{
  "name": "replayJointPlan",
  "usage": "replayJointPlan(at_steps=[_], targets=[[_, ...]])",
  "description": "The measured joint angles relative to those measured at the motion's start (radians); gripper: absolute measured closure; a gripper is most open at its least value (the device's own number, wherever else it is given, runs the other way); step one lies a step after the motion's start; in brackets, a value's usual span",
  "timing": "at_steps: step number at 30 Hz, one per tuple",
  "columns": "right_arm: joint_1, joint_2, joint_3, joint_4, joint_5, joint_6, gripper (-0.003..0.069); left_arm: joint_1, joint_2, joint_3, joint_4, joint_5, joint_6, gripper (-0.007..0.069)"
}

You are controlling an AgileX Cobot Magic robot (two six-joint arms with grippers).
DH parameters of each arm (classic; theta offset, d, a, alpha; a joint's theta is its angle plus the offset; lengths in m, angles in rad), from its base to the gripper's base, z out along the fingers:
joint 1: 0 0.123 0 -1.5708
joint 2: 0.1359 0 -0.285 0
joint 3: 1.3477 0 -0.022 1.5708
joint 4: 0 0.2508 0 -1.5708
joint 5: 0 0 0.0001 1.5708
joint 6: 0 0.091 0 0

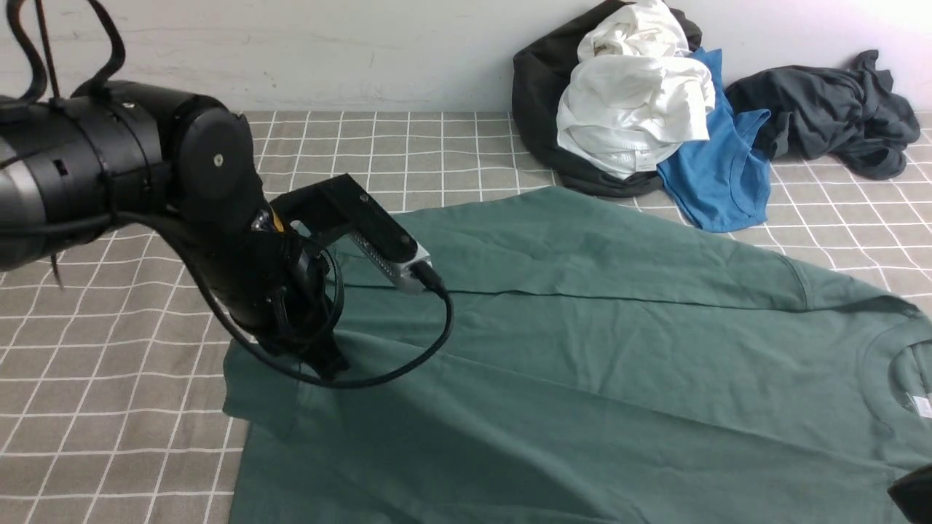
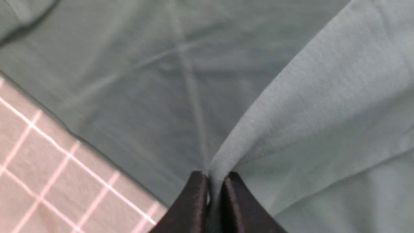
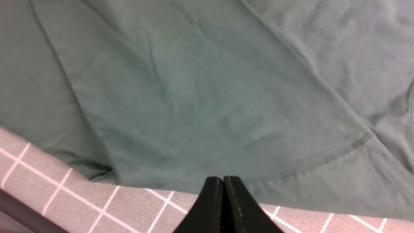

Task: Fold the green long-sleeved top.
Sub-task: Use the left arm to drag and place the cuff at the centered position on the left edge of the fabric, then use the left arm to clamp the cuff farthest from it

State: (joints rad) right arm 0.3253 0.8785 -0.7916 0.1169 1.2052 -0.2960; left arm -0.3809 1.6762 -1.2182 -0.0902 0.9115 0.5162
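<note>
Robot lab, garment-handling bench. Evidence: counter (image 1: 87, 407) under grey checked cloth; bare white wall (image 1: 364, 51) along far edge; heap of clothes (image 1: 641, 109) at far-right; black arm (image 1: 145, 167) carrying wrist camera (image 1: 386, 244).

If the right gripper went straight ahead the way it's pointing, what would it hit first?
Most likely the green long-sleeved top: the shut right gripper aims at its fabric near the edge, though depth is unclear.

The green long-sleeved top (image 1: 582, 349) is matt, soft cloth.
</note>
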Motion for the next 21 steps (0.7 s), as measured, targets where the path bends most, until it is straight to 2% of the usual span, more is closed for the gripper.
replayJointPlan(at_steps=[4,7,10,11,12,13,17,21], targets=[[0.0,0.0,0.0,-0.005,-0.019,0.002,0.0673,0.001,0.102,-0.029,0.032,-0.024,-0.002,0.0566],[0.0,0.0,0.0,-0.008,-0.031,0.002,0.0673,0.001,0.17,-0.06,0.095,-0.047,-0.058,0.0491],[0.0,0.001,0.0,-0.029,-0.06,0.002,0.0673,0.001,0.216,-0.132,0.174,-0.044,-0.199,0.0374],[0.0,0.002,0.0,-0.029,-0.063,0.004,0.0673,0.002,0.216,-0.132,0.18,-0.043,-0.199,0.0364],[0.0,0.013,0.0,-0.045,-0.09,0.014,0.0673,0.008,0.238,-0.195,0.217,-0.027,-0.288,0.0279],[0.0,0.023,0.0,-0.058,-0.11,0.023,0.0673,0.015,0.251,-0.234,0.228,-0.017,-0.326,0.0244],[0.0,0.104,-0.016,-0.103,-0.158,0.058,0.0673,0.072,0.32,-0.382,0.219,0.006,-0.387,0.0117],[0.0,0.204,-0.078,-0.117,-0.159,0.077,0.0673,0.145,0.423,-0.512,0.157,0.007,-0.399,0.0085]])
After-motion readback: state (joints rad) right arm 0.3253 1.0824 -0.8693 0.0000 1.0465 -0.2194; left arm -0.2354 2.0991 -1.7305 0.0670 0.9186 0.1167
